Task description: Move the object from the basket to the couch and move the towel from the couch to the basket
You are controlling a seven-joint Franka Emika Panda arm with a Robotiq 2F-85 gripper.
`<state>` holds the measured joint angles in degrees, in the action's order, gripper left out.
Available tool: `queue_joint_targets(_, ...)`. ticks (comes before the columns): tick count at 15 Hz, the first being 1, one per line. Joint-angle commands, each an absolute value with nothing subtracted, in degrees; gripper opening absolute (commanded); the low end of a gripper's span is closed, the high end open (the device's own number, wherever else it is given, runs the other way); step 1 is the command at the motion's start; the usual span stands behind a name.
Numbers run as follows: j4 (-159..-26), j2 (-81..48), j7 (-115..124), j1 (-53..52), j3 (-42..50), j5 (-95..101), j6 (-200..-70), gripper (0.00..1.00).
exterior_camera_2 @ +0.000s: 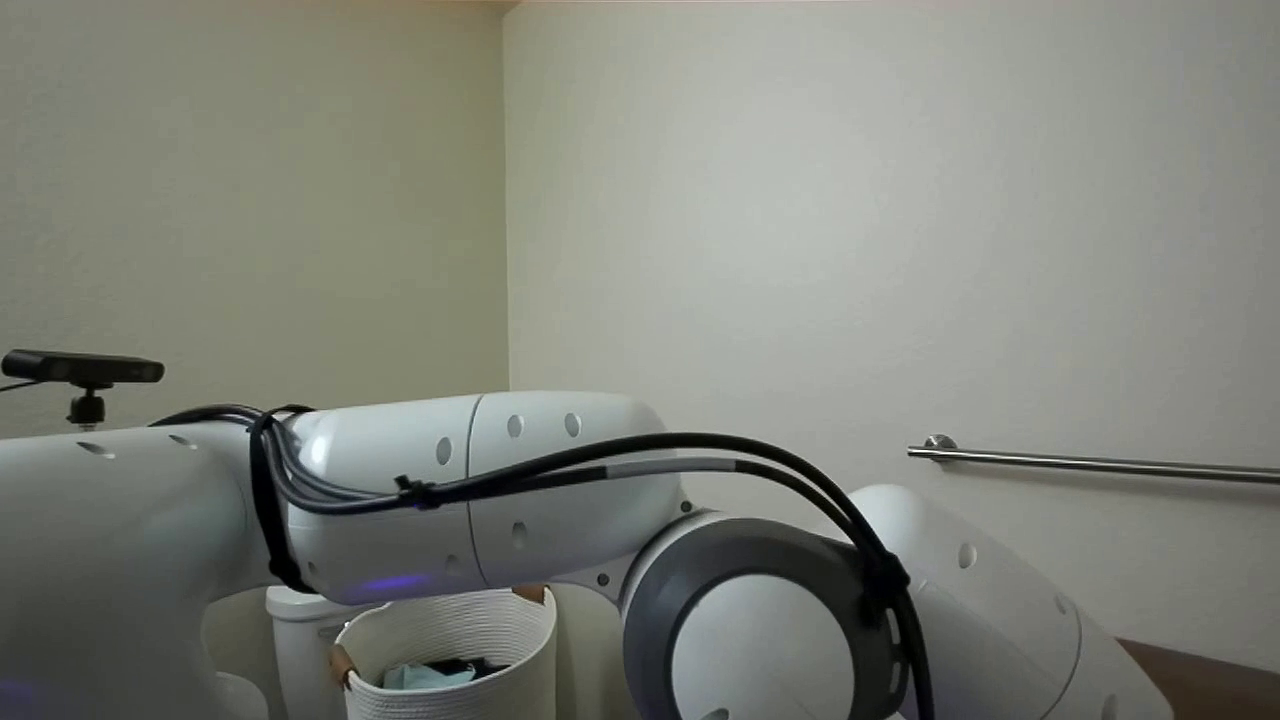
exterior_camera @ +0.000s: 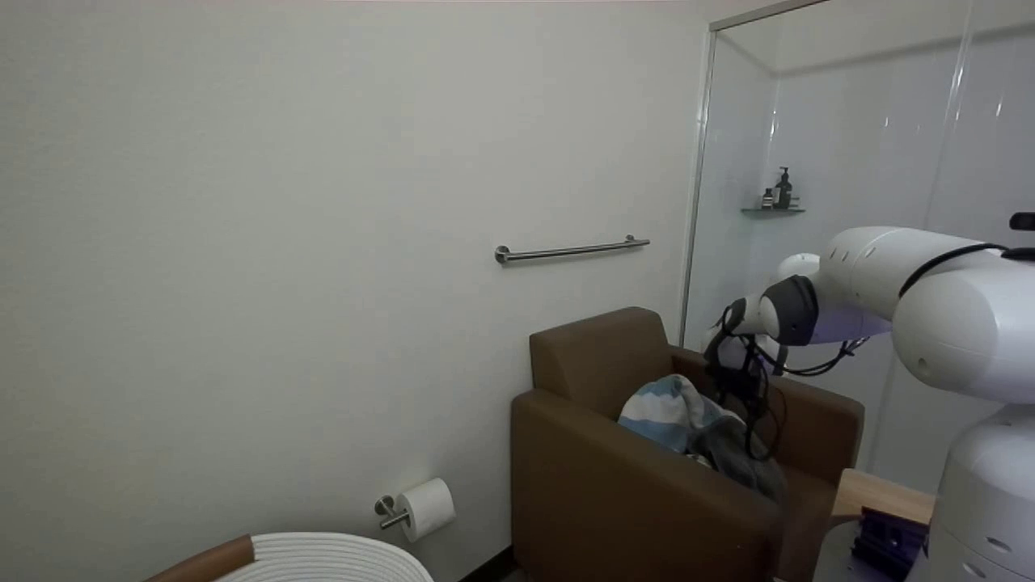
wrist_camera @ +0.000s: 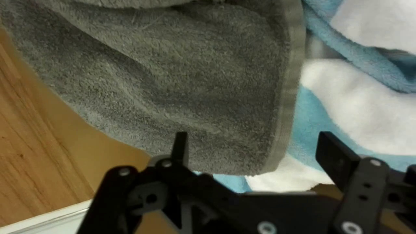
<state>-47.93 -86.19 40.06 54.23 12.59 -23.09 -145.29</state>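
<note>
Over boxy brown armchair (exterior_camera: pixel 602 485), black gripper (wrist_camera: pixel 254 146) spread, empty; should pinch one fabric only: grey terry cloth (wrist_camera: pixel 201 81) overlaps blue-and-white plush towel (wrist_camera: pixel 360 107).

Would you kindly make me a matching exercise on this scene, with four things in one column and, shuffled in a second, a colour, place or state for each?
1. basket
2. striped cloth
3. toilet-paper roll
4. tool

A. mounted on a wall holder
B. jaws standing apart
C. white, with brown handles
D. blue and white, lying on the brown armchair

Right pairs: 1-C; 2-D; 3-A; 4-B
</note>
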Motion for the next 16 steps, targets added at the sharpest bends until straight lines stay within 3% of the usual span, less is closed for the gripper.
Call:
queue_joint_targets(1, -43.2, -85.9, 36.8, 55.9, 5.2, -23.0, -137.8, 1.0)
queue_joint_targets(8, -45.8, -79.6, 29.2, 49.9, -1.6, -22.9, -133.5, 1.0)
queue_joint_targets(16, -59.8, -64.8, 35.1, 37.2, 5.0, -18.6, -132.3, 1.0)
